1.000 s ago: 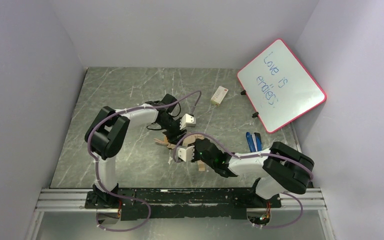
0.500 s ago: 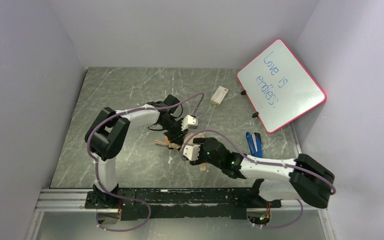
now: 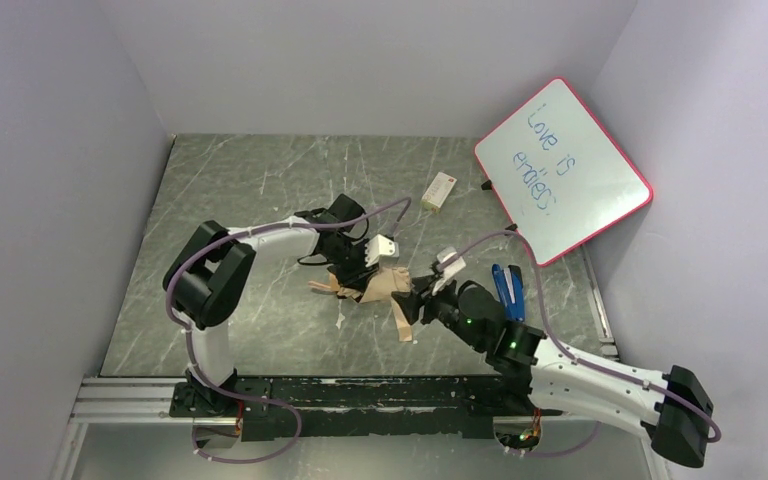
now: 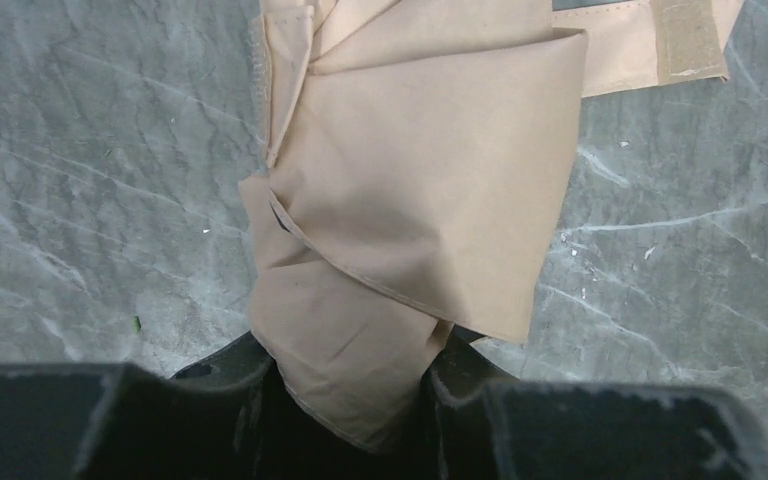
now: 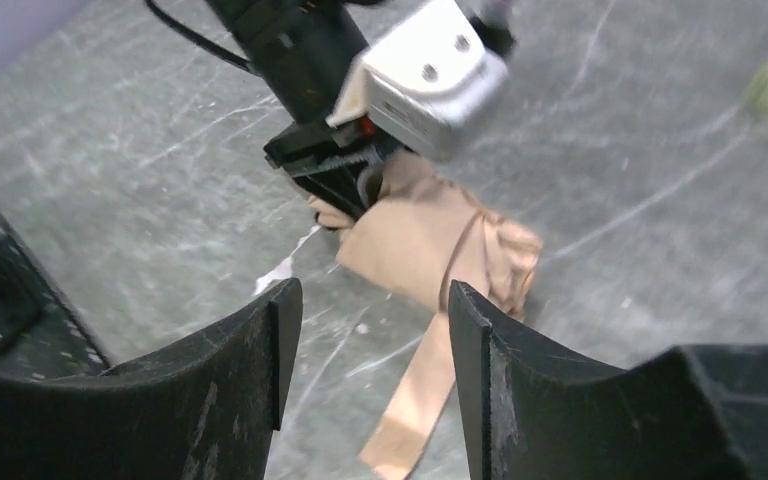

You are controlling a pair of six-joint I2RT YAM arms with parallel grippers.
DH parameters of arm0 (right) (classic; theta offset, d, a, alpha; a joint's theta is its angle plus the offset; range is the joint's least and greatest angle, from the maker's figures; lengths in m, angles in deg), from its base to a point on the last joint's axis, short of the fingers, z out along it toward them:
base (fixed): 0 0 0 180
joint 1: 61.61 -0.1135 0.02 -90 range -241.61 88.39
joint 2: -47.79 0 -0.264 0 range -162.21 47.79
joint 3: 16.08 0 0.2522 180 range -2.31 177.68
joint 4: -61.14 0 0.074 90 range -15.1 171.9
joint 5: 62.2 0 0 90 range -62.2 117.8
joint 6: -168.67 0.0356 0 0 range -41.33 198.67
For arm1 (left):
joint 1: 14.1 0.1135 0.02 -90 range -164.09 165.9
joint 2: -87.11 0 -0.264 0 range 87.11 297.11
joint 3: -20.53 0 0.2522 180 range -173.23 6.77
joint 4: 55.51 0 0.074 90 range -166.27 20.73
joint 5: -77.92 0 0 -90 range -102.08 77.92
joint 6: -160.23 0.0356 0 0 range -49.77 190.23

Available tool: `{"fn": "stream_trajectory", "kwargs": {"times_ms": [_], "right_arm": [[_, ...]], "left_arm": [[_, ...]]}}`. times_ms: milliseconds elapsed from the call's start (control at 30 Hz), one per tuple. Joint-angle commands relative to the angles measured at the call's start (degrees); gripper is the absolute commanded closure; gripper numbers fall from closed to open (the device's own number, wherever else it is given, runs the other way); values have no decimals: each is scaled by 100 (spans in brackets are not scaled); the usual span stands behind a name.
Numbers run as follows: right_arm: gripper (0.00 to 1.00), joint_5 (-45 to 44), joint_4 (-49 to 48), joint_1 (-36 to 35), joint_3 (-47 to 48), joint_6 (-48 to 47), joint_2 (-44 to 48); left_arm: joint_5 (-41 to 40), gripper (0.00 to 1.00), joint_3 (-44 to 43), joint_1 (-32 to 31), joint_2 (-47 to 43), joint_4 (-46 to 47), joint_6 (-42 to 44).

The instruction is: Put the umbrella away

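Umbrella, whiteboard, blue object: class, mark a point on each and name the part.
umbrella [image 4: 410, 200], left wrist view, folded tan fabric.
whiteboard [image 3: 563, 170], top external view, white writing surface.
blue object [image 3: 505, 283], top external view, its middle.

The umbrella [image 3: 385, 285] lies collapsed on the tabletop [image 3: 260, 200], tan fabric bunched in creased folds, tan strap [image 3: 401, 320] trailing loose; handle apparently hidden

Umbrella [image 3: 385, 285] shaft — unseen, perhaps inside folds

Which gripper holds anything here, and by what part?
Left gripper pinches the umbrella by its folded tan fabric; right gripper is open, holding nothing.
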Motion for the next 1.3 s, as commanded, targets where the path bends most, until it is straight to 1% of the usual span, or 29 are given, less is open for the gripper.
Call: {"fn": "stream_trajectory", "kwargs": {"times_ms": [0, 67, 167, 233, 367, 467, 533, 667, 767, 933, 1100, 1267], "right_arm": [[42, -726, 652, -20, -181, 2603, 301], [43, -1027, 1141, -27, -38, 3028, 262], [43, -1367, 2241, -20, 373, 3691, -124], [43, -1339, 2790, -18, 619, 3812, -485], [41, -1237, 3352, -19, 918, 4257, -1148], [41, -1069, 3165, 3, 783, 4449, -1333], [41, -825, 2874, 46, 577, 4487, -1380], [39, -321, 2470, 92, 402, 4392, -1583], [38, -116, 2287, 88, 369, 4241, -1894], [38, -445, 2202, 91, 338, 4213, -2316], [39, -940, 2611, 86, 615, 4282, -2648], [41, -1156, 2973, 63, 900, 4113, -3061]], "left_arm": [[-1068, 95, 231, -76, 18, 567, -60], [-1276, 95, 335, -155, -64, 746, -120], [-1582, 95, 482, -292, -146, 916, -245], [-1740, 95, 618, -363, -193, 1016, -294], [-2020, 95, 793, -522, -275, 1168, -390], [-2099, 95, 917, -560, -355, 1255, -455], [-2122, 95, 938, -566, -362, 1242, -448], [-2177, 95, 941, -567, -384, 1217, -418], [-2144, 95, 902, -563, -350, 1219, -447], [-2113, 95, 854, -568, -292, 1165, -435], [-2126, 95, 878, -568, -347, 1174, -410], [-2118, 95, 857, -568, -316, 1156, -401]]}}
